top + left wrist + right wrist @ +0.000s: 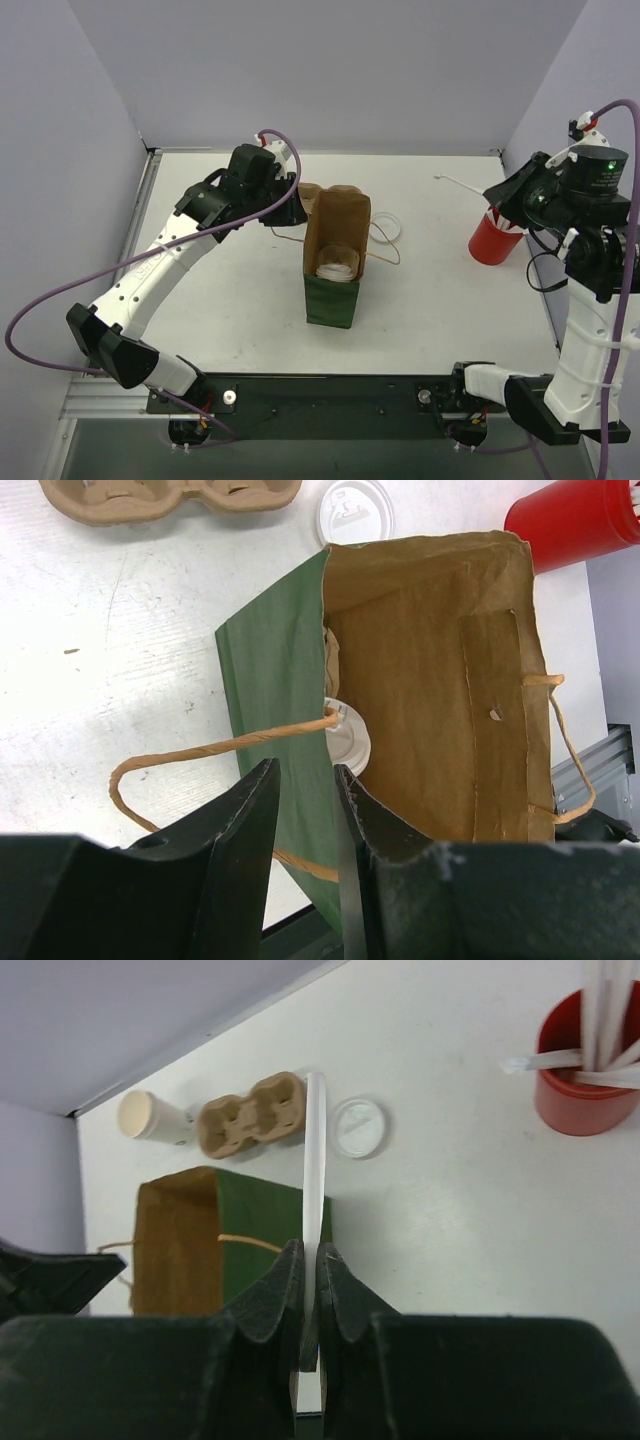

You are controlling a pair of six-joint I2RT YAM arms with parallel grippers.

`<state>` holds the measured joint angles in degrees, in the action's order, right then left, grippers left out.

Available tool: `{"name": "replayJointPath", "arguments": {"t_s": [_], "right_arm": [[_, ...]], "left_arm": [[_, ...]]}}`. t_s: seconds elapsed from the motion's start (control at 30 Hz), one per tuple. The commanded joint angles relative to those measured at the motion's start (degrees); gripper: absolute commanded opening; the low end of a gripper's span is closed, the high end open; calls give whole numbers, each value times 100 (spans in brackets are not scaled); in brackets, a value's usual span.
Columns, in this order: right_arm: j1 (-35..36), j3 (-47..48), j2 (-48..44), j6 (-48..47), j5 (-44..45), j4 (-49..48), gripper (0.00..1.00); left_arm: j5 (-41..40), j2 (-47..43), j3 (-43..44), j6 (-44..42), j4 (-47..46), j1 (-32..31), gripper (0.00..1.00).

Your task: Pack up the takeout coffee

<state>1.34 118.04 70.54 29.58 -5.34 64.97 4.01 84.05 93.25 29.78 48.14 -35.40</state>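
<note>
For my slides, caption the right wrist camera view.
Right pincer shut on a white straw; green bag, cup carrier and loose lid on the table beyond.

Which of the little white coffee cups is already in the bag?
The lidded cup, sitting inside the green paper bag. The other cup stands upright on the table, lidless, next to the brown cardboard carrier.

We see a green paper bag standing open at the middle of the counter, a lidded coffee cup inside it, our left gripper at its far-left rim, a red cup by the right edge, our right gripper above it, pinching a white straw
</note>
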Motion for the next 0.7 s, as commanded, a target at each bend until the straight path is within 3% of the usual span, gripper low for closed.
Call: {"name": "replayJointPath", "arguments": {"t_s": [0.0, 0.1, 0.23, 0.4, 0.47, 0.67], "right_arm": [[190, -62, -181, 398, -1046, -564, 0], [497, -123, -252, 644, -1513, -801, 0], [1437, -97, -103, 724, -1259, -732, 0], [2894, 324, 433, 637, 20, -197, 0], [3187, 737, 811, 566, 383, 260, 0], [3952, 764, 1514, 531, 1140, 507, 0]], "left_arm": [[73, -187, 281, 63, -288, 50, 38], [21, -161, 343, 63, -261, 50, 38], [-76, -178, 404, 80, -235, 50, 38], [-198, -196, 510, 81, -138, 50, 39], [-234, -205, 545, 72, -77, 50, 39], [-357, -257, 510, 63, 2, 50, 38]]}}
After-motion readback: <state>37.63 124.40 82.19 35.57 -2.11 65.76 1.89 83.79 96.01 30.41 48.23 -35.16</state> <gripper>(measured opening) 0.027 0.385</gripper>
